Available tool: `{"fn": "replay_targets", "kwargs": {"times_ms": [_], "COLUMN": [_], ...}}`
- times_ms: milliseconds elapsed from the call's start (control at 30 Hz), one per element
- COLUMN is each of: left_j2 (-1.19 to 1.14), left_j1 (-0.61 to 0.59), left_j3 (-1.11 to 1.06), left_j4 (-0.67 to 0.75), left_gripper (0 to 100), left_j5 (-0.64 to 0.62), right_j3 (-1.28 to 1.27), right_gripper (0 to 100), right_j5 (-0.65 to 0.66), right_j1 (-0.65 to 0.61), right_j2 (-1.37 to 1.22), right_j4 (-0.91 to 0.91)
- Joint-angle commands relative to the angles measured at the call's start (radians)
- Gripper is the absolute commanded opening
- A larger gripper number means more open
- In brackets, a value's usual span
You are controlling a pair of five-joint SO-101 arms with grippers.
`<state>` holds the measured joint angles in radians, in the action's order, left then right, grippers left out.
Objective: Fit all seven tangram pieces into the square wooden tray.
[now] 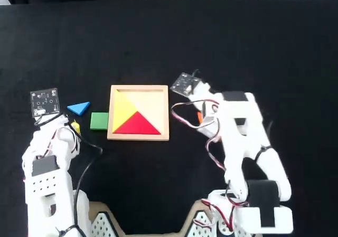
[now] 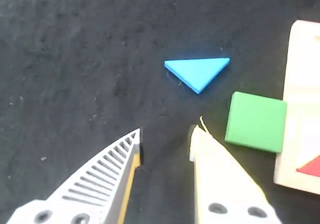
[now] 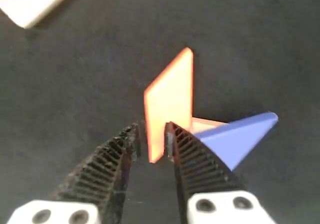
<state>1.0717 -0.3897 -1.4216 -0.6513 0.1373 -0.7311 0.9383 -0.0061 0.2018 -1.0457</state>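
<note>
Black table, wooden tray mid-table (yellow triangle, red triangle seated), left gripper spread, blue triangle and green square just ahead, right gripper part open over orange piece, violet triangle just beside.

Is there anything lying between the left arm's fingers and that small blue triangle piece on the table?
Nothing visible. Only bare black tabletop lies between the left gripper, its fingers open, and the light blue triangle piece. The green square piece sits off to one side, beside the square wooden tray, clear of that path.
</note>
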Motion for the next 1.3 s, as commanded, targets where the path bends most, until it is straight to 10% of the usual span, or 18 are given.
{"fn": "replay_targets", "kwargs": {"times_ms": [0,1267], "left_j2": [0.017,0.026], "left_j1": [0.019,0.021], "left_j3": [0.002,-0.019], "left_j4": [0.015,0.025], "left_gripper": [17,17], "left_j5": [-0.006,-0.003], "right_j3": [0.031,0.219], "right_gripper": [18.4,9.3], "right_j5": [0.055,0.061], "right_j1": [0.04,-0.058], "right_j2": [-0.012,-0.378], "right_j4": [0.049,0.017]}}
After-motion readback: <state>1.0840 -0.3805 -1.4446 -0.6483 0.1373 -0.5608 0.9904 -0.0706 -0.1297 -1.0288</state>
